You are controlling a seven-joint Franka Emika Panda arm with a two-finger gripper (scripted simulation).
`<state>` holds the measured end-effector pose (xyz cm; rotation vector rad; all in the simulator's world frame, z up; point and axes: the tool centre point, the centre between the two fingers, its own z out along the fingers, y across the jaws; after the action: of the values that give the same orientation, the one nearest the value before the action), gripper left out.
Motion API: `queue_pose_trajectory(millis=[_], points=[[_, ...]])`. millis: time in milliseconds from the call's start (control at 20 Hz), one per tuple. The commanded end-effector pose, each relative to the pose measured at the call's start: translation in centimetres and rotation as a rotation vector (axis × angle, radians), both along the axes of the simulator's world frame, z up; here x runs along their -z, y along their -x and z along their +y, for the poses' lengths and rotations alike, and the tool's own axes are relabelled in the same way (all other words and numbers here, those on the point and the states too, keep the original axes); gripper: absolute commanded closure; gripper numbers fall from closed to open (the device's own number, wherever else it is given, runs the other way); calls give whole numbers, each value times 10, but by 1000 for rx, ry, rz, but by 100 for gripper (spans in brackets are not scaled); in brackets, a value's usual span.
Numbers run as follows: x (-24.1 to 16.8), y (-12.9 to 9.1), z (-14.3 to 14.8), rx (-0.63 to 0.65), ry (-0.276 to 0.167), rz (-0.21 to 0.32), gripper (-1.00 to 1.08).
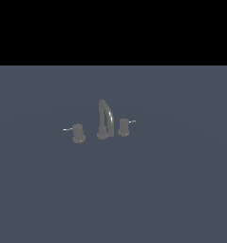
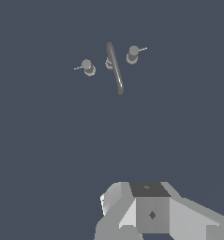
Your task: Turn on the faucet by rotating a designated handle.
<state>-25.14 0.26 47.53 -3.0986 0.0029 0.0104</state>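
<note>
The faucet (image 1: 104,121) is a small dull-grey set with a tall arched spout between two squat knobs. It also shows in the wrist view (image 2: 114,68), far from the camera. The handle (image 1: 78,133) is the knob on the exterior view's left, with a thin pale lever pointing outward; in the wrist view (image 2: 88,67) it sits beside the spout. The twin knob (image 1: 123,127) stands on the other side of the spout. Only the pale body of my gripper (image 2: 151,213) shows, well away from the faucet. Its fingers are out of view. The arm does not show in the exterior view.
The faucet stands on a flat dark blue-grey surface (image 1: 172,190) that spreads wide on all sides. A black band fills the top of the exterior view.
</note>
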Motion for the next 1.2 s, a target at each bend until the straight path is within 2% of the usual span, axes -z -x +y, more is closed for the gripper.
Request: queue_pose_trajectory(millis=[0, 550, 1150], points=[[0, 0, 0, 0, 0, 0, 108], [19, -6, 15, 60, 2, 1, 108], [81, -31, 64, 260, 7, 5, 108]])
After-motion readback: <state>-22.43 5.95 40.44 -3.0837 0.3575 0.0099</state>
